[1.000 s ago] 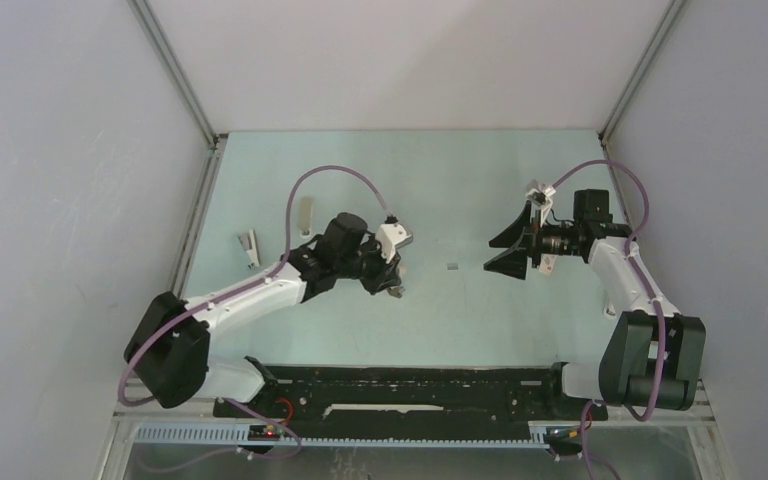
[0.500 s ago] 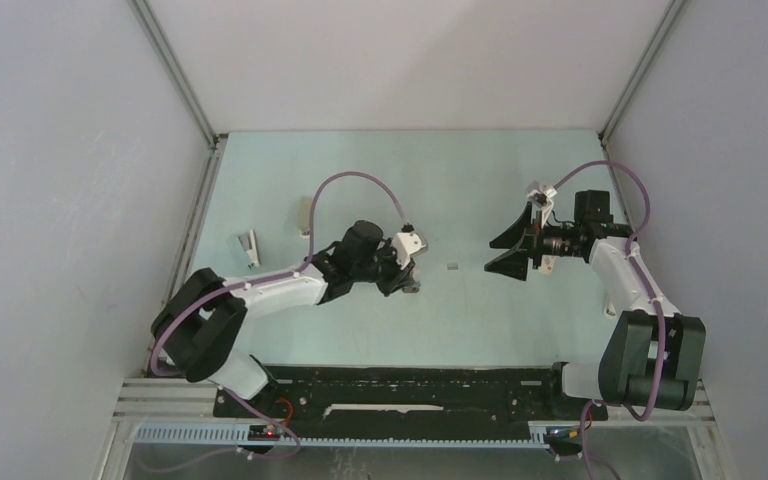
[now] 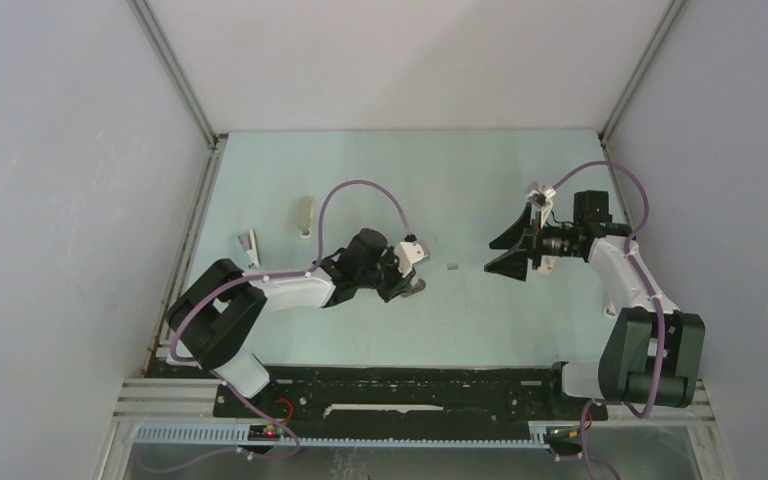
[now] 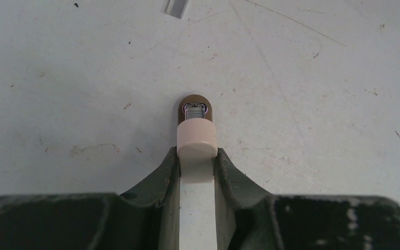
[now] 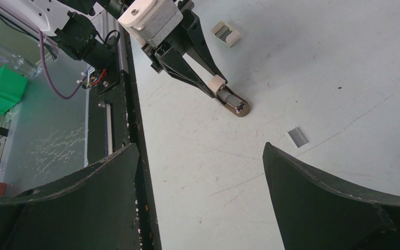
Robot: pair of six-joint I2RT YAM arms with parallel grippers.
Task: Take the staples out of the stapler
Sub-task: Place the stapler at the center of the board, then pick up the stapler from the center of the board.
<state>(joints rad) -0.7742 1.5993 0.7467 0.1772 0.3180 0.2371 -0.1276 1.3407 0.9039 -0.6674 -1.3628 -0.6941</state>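
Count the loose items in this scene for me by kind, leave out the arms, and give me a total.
Stapler: 1
Staple strip: 1
Beige bar: 1
Small white box: 1
Total: 4

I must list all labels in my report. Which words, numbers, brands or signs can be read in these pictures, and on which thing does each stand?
No text can be read in any view.
On the small white box: dark marks, too small and blurred to read.
On the stapler: no print shows.
On the green bin: no label shows.
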